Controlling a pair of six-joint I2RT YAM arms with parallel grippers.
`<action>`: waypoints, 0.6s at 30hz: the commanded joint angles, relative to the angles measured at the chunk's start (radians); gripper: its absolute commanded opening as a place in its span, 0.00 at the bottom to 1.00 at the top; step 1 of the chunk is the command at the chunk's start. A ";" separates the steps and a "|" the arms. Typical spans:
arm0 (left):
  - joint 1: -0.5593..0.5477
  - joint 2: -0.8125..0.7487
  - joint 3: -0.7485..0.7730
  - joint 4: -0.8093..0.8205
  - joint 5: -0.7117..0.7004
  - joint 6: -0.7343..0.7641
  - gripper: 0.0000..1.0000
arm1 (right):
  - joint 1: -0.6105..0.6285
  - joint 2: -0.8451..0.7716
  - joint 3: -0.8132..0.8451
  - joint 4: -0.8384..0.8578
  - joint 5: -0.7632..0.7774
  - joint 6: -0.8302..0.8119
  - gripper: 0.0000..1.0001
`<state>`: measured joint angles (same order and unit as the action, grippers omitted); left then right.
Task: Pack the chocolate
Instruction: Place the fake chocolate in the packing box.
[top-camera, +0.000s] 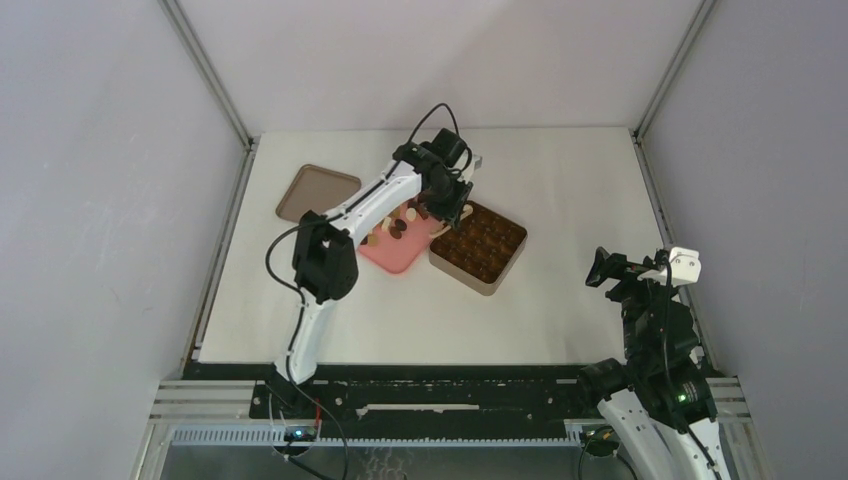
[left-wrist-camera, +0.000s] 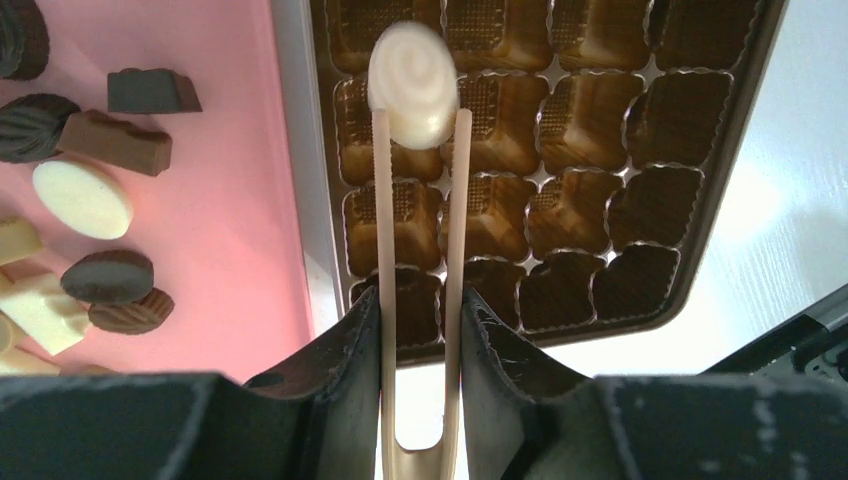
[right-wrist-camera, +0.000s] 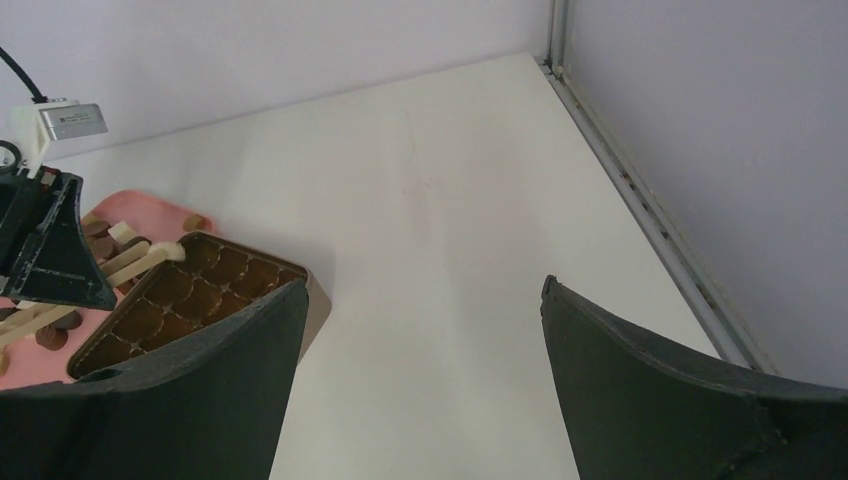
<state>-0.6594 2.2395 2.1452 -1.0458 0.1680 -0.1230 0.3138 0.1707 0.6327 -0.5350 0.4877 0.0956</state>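
Left gripper (left-wrist-camera: 420, 310) is clamped on the two legs of the wooden tongs (left-wrist-camera: 385, 240), pressing them near their joined end. That end is cut off at the bottom of the left wrist view. Right gripper (right-wrist-camera: 420, 330) hangs well apart at the table's right side, jaws spread wide, nothing between them.

White table (top-camera: 560, 300) carries all items. A brown lid (top-camera: 317, 190) lies at far left, its detail too small to read. The square tin (top-camera: 478, 247) sits just beside the pink tray (top-camera: 395, 255). In the left wrist view every visible cell of the insert is bare. The top row is cut off and the nearest row is partly hidden behind the fingers.

Loose chocolates (left-wrist-camera: 82, 198), dark, mid brown and cream-white, lie on the tray; several are cropped at the left edge. One cream-white chocolate (left-wrist-camera: 413, 85), round with a spiral face, is pinched between the tong tips above the tin's cells. From overhead, the arm hides it.
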 joint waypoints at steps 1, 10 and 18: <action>-0.014 0.032 0.084 0.007 -0.001 0.027 0.29 | -0.010 -0.009 -0.001 0.031 -0.003 -0.007 0.94; -0.023 0.077 0.108 0.034 -0.045 0.031 0.32 | -0.010 -0.007 -0.001 0.029 -0.006 -0.006 0.95; -0.021 -0.118 -0.053 0.084 -0.057 0.010 0.33 | -0.010 0.006 0.011 0.040 -0.089 -0.008 0.95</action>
<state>-0.6788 2.2948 2.1529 -1.0008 0.1234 -0.1139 0.3134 0.1711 0.6304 -0.5350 0.4637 0.0952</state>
